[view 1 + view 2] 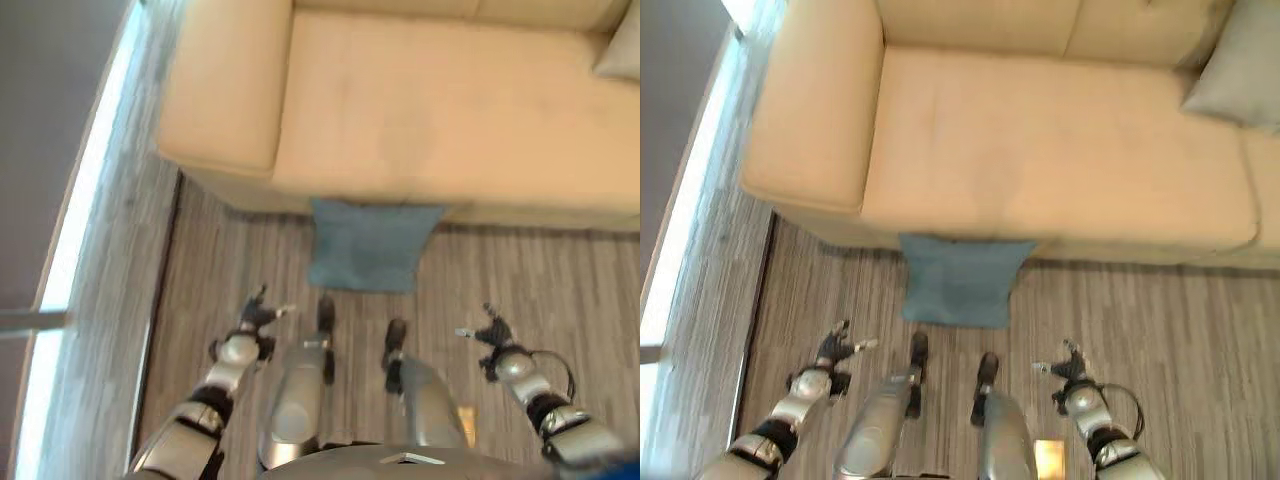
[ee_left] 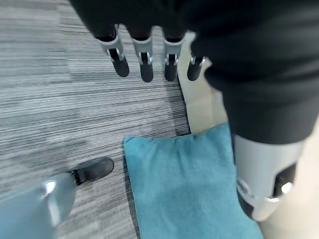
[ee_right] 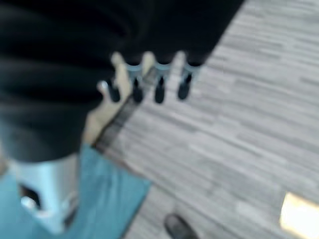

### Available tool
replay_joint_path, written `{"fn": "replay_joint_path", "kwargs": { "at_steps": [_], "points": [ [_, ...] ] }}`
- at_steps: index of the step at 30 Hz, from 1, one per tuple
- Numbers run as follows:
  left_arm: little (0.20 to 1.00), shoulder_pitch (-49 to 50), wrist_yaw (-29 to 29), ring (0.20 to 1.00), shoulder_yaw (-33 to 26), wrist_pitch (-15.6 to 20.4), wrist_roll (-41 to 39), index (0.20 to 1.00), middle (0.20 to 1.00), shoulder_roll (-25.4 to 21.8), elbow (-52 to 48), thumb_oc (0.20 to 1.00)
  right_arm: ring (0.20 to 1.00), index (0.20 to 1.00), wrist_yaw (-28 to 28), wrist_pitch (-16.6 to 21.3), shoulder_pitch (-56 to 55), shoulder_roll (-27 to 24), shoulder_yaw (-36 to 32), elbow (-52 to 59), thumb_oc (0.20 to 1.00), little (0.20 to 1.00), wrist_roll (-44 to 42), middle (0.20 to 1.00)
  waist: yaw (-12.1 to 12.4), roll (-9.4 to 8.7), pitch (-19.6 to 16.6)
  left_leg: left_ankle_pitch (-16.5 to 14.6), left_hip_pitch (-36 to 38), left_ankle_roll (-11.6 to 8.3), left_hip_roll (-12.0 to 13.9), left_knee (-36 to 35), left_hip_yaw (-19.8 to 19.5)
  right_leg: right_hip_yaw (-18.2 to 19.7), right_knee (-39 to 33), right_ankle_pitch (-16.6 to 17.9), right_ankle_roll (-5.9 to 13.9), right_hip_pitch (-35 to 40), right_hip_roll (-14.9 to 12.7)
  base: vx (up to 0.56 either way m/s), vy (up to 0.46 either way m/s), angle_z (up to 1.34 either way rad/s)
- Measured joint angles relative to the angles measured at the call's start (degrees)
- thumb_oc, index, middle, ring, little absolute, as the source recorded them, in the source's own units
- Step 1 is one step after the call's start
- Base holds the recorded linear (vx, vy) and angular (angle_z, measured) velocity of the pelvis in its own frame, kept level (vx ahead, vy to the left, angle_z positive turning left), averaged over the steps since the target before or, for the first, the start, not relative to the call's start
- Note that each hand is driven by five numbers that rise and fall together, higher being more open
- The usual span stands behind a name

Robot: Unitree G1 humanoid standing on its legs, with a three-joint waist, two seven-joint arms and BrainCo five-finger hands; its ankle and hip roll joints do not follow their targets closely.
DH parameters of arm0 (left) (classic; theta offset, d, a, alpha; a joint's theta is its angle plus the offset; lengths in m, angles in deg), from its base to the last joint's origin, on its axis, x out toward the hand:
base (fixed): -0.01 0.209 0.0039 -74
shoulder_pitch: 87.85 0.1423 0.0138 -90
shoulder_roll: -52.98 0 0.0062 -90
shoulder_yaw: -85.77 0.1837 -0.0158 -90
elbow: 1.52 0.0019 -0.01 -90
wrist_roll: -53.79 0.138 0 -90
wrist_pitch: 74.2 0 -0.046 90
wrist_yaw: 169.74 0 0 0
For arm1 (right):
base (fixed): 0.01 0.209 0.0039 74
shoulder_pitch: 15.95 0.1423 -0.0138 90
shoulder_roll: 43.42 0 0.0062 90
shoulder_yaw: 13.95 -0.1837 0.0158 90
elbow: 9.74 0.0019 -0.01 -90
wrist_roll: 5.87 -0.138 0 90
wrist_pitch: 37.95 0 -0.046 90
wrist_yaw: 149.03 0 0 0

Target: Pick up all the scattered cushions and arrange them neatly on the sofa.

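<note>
Sofa: a cream-yellow upholstered sofa (image 1: 1040, 150) with a broad rounded arm spans the upper half of both eye views; its seat is bare apart from one cushion at the upper right edge.
Cushion on floor: a teal-blue square fabric cushion (image 1: 962, 280) leans up from the floor at centre frame, its far edge touching the sofa front.
Cushion on sofa: a pale grey-green soft cushion (image 1: 1240, 80) rests on the seat at the upper right corner of the right eye view, cut off by the frame edge.
Floor: a grey wood-grain striped floor (image 1: 1180, 320) fills the lower half of the eye views, with a bright pale strip running down the left side.
Left hand: the left hand (image 1: 252, 322) hangs at lower left of centre, above the floor and short of the teal cushion; in its wrist view the fingers (image 2: 145, 63) are straight and slightly spread, holding nothing.
Right hand: the right hand (image 1: 491, 333) hangs at lower right, above the floor and apart from the cushion; in its wrist view the fingers (image 3: 159, 87) are extended side by side, empty.
Small object: a small tan rectangular piece (image 1: 1048, 458) lies on the floor at the bottom edge, beside the right arm.
</note>
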Motion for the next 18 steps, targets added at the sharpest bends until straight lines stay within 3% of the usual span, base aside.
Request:
{"fn": "replay_joint_path", "kwargs": {
  "at_steps": [4, 7, 14, 18],
  "points": [
    [1.000, -9.4, 2.4, 1.000, 3.1, 0.9, -1.7, 1.000, 1.000, -1.6, 0.3, 1.000, 1.000, 1.000, -3.4, 0.3, 9.1, -2.8, 2.1, 0.9, 1.000, 1.000, -1.6, 1.000, -1.3, 0.35, 2.3, -0.1, -10.1, 0.25, -0.1, 5.1, -0.3, 0.5, 8.1, -2.4, -0.69, -11.5, -1.0, -0.05, 0.014, 0.08],
    [1.000, -13.0, 3.1, 1.000, 2.8, 1.0, -2.0, 1.000, 1.000, -1.6, 0.3, 1.000, 1.000, 1.000, -5.1, 0.5, 13.0, -3.1, 3.3, 2.3, 1.000, 1.000, -2.2, 1.000, -1.7, 0.43, 4.1, -0.2, -12.2, 0.63, 0.1, 7.5, -0.3, 0.8, 10.4, -2.5, -1.07, -13.9, -1.0, -0.09, 0.061, -0.02],
    [1.000, -27.6, 7.4, 1.000, 5.0, 2.6, -7.3, 1.000, 1.000, -4.6, 1.2, 1.000, 1.000, 1.000, -11.4, 2.2, 28.9, -8.0, 6.7, 5.7, 1.000, 1.000, -4.9, 1.000, -3.2, 0.66, 5.2, -7.2, -33.0, 2.11, 0.9, 27.5, 0.2, 3.8, 27.2, -7.2, -2.27, -33.9, -1.9, -0.01, 0.060, -0.07],
    [1.000, -34.5, 8.5, 1.000, 5.7, 3.1, -9.0, 1.000, 1.000, -5.6, 2.5, 1.000, 1.000, 1.000, -14.0, 3.0, 35.1, -9.0, 7.1, 6.6, 1.000, 1.000, -6.1, 1.000, -3.4, 0.68, 5.3, -7.6, -40.3, 1.94, 0.9, 30.1, 1.0, 5.0, 30.2, -7.5, -2.89, -41.8, -2.3, 0.01, 0.026, -0.02]
  ]
}}
